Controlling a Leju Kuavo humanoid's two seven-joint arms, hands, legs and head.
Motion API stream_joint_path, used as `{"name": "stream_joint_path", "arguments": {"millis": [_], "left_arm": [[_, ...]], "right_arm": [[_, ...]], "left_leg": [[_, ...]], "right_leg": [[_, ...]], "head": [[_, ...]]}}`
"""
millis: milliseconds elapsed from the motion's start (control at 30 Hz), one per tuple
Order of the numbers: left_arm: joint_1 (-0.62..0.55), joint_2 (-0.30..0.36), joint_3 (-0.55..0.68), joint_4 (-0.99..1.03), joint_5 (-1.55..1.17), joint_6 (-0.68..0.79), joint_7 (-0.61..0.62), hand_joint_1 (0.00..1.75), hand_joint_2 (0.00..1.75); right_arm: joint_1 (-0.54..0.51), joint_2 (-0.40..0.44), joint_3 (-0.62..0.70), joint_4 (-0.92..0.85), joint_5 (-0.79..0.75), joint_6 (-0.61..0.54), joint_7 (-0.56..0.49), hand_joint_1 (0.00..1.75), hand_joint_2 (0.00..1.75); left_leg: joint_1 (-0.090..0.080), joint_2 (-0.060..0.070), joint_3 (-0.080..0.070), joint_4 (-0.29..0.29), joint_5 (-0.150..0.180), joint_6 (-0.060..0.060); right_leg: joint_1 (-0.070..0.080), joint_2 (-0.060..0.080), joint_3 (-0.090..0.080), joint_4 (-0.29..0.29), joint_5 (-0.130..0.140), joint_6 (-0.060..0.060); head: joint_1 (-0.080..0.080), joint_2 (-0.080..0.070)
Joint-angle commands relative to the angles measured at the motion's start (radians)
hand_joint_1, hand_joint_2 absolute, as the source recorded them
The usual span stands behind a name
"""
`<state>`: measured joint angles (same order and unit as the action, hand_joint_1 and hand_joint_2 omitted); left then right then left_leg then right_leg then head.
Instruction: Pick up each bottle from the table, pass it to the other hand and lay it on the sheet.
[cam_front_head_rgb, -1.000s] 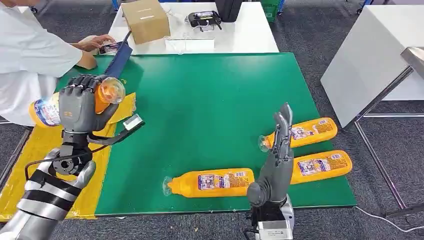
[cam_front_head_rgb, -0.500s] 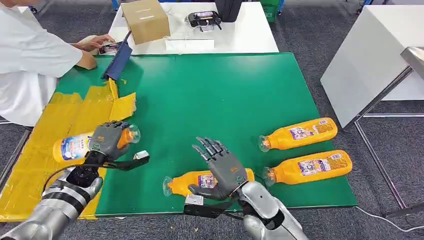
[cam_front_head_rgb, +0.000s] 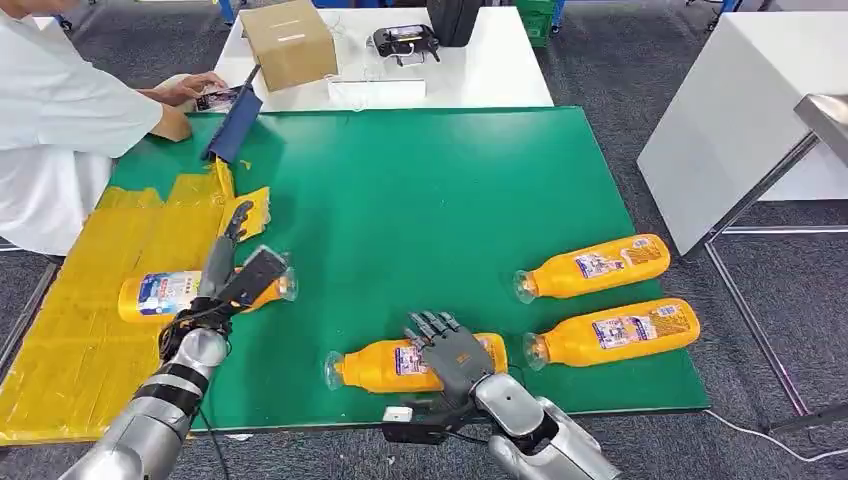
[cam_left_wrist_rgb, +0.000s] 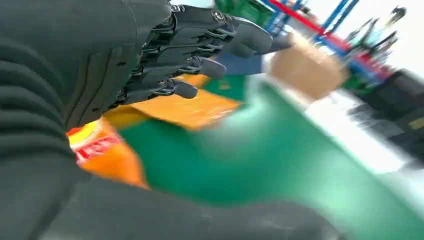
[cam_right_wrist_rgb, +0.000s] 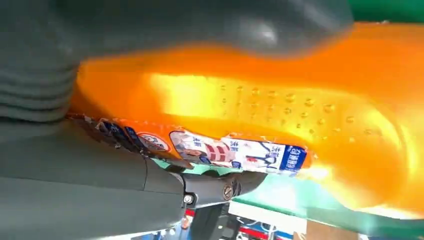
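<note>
Since a moment ago the left hand (cam_front_head_rgb: 232, 268) has let go of its orange bottle (cam_front_head_rgb: 180, 292), which now lies on the yellow sheet (cam_front_head_rgb: 70, 330) at the table's left; its fingers (cam_left_wrist_rgb: 200, 65) are straight and apart. Meanwhile the right hand (cam_front_head_rgb: 452, 352) has dropped onto the near bottle (cam_front_head_rgb: 385, 366), fingers draped over its body, though a firm clamp cannot be told. That bottle's long axis runs left-right, cap leftward. Two more bottles (cam_front_head_rgb: 612, 333) lie right.
</note>
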<state>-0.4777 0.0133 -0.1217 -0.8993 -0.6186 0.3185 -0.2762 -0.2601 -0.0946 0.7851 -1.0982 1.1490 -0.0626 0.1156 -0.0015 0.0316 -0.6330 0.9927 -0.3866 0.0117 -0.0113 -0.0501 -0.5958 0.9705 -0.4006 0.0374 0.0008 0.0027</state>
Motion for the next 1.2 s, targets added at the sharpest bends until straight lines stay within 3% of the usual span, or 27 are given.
{"name": "stream_joint_path", "arguments": {"millis": [33, 200, 233, 300, 333, 367, 400, 567, 767, 833, 1000, 1200], "left_arm": [[0.185, -0.035, 0.025, -0.578, 0.234, -0.113, -0.075, 0.0, 0.0], [0.335, -0.018, -0.018, -0.834, 0.287, -0.149, -0.089, 0.0, 0.0], [0.358, -0.014, -0.03, -0.859, 0.298, -0.169, -0.09, 0.0, 1.75], [0.386, -0.015, -0.041, -0.876, 0.294, -0.168, -0.092, 0.0, 1.75], [0.403, -0.016, -0.057, -0.877, 0.271, -0.168, -0.094, 0.0, 1.75], [0.409, -0.017, -0.064, -0.875, 0.266, -0.166, -0.095, 0.0, 1.75], [0.423, -0.016, -0.084, -0.866, 0.259, -0.17, -0.099, 0.0, 1.75], [0.455, -0.021, -0.137, -0.8, 0.238, -0.173, -0.107, 0.0, 1.75], [0.453, -0.019, -0.139, -0.796, 0.236, -0.17, -0.108, 0.0, 1.75], [0.463, -0.025, -0.145, -0.782, 0.231, -0.178, -0.098, 0.0, 1.75], [0.475, -0.037, -0.183, -0.692, 0.265, -0.185, -0.109, 0.0, 1.75], [0.398, -0.038, -0.27, -0.632, 0.334, -0.233, -0.12, 0.0, 1.75]], "right_arm": [[0.029, 0.051, -0.049, 0.199, 0.006, -0.076, 0.054, 1.75, 1.75], [0.104, 0.064, -0.149, 0.015, -0.019, -0.141, 0.035, 1.75, 1.75], [0.128, 0.072, -0.181, -0.036, -0.031, -0.185, 0.023, 1.75, 1.75], [0.155, 0.071, -0.207, -0.116, -0.025, -0.182, 0.024, 1.75, 1.75], [0.194, 0.089, -0.261, -0.191, -0.042, -0.282, -0.023, 1.75, 1.75], [0.205, 0.089, -0.27, -0.219, -0.039, -0.278, -0.025, 1.75, 1.75], [0.24, 0.107, -0.315, -0.298, -0.09, -0.374, -0.093, 1.75, 1.75], [0.313, 0.135, -0.405, -0.483, -0.205, -0.498, -0.218, 1.75, 1.75], [0.314, 0.136, -0.41, -0.484, -0.207, -0.494, -0.218, 1.75, 1.75], [0.322, 0.155, -0.431, -0.513, -0.309, -0.573, -0.302, 1.75, 1.75], [0.299, 0.159, -0.457, -0.525, -0.495, -0.438, -0.363, 1.75, 1.75], [0.162, 0.252, -0.428, -0.205, -0.761, -0.314, -0.488, 1.75, 1.75]], "left_leg": [[0.002, -0.002, 0.004, 0.0, -0.001, -0.001], [0.001, 0.001, 0.015, -0.001, -0.009, 0.001], [0.002, 0.001, 0.014, -0.001, -0.009, 0.0], [0.001, 0.0, 0.015, -0.001, -0.008, -0.001], [0.001, -0.001, 0.015, 0.0, -0.008, -0.003], [0.0, -0.001, 0.015, -0.001, -0.004, 0.001], [0.001, -0.004, 0.014, 0.0, -0.006, 0.0], [0.0, -0.008, 0.008, 0.002, -0.008, 0.0], [-0.001, -0.007, 0.004, 0.0, -0.007, 0.0], [0.0, -0.008, 0.004, 0.0, -0.007, -0.001], [-0.001, -0.007, 0.004, -0.001, -0.007, 0.0], [0.0, -0.006, 0.005, -0.001, -0.006, -0.001]], "right_leg": [[0.001, 0.004, 0.005, -0.002, 0.0, -0.002], [0.0, 0.006, 0.005, -0.002, -0.013, -0.003], [0.001, 0.007, 0.004, -0.002, -0.013, -0.003], [0.0, 0.005, 0.005, -0.002, -0.015, -0.003], [0.0, 0.006, 0.005, -0.001, -0.015, -0.003], [0.0, 0.004, 0.006, -0.001, -0.014, -0.003], [0.0, 0.004, 0.006, 0.0, -0.015, -0.004], [-0.002, 0.002, 0.012, 0.001, -0.008, 0.002], [-0.001, 0.0, 0.006, 0.0, -0.006, 0.001], [-0.001, 0.001, 0.007, 0.0, -0.007, 0.001], [-0.002, 0.0, 0.007, -0.001, -0.007, 0.001], [-0.001, 0.002, 0.008, -0.002, -0.006, 0.0]], "head": [[0.0, 0.0], [0.0, 0.0], [0.0, 0.0], [0.0, 0.0], [0.0, 0.0], [0.0, 0.0], [0.0, 0.0], [0.0, 0.0], [0.0, 0.0], [0.0, 0.0], [0.0, 0.0], [0.0, 0.0]]}}
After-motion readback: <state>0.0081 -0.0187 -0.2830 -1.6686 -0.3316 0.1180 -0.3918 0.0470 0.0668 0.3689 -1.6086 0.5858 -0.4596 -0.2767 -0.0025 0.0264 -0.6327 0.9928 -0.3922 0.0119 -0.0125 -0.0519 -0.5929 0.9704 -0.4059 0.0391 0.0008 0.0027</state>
